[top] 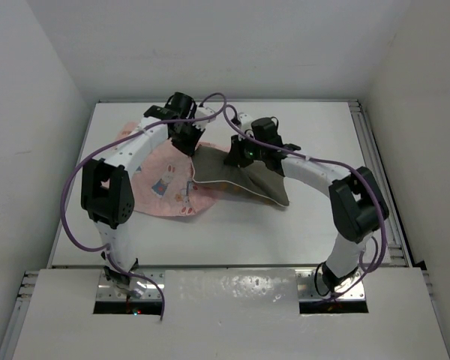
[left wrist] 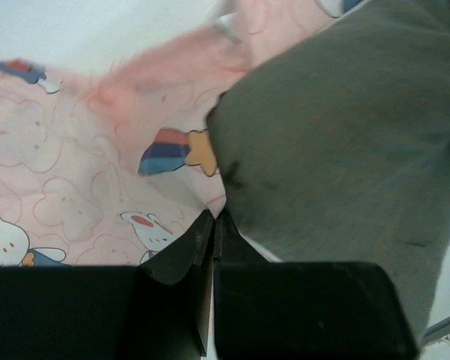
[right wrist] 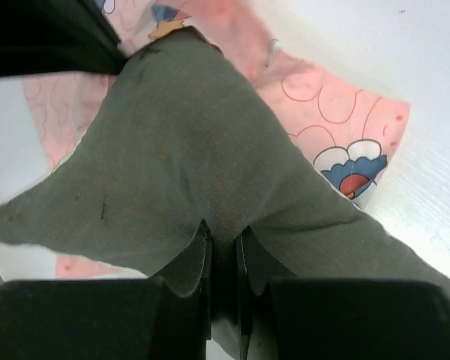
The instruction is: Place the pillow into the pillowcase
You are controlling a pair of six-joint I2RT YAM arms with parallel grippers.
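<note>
Black fingers of the right gripper (right wrist: 223,232) pinch a tented fold of the pillow (right wrist: 195,150). It lies in the middle of the table (top: 315,217), with its left corner over the pillowcase (left wrist: 60,150), pink cloth printed with cartoon rabbits. At that case's right edge the left gripper (left wrist: 212,225) is clenched tight; I cannot tell whether it nips any cloth.

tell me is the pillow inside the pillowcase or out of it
Mostly out: the pillow shows bare grey across the table, one corner meeting the pillowcase; whether that corner is inside, cannot tell.
</note>
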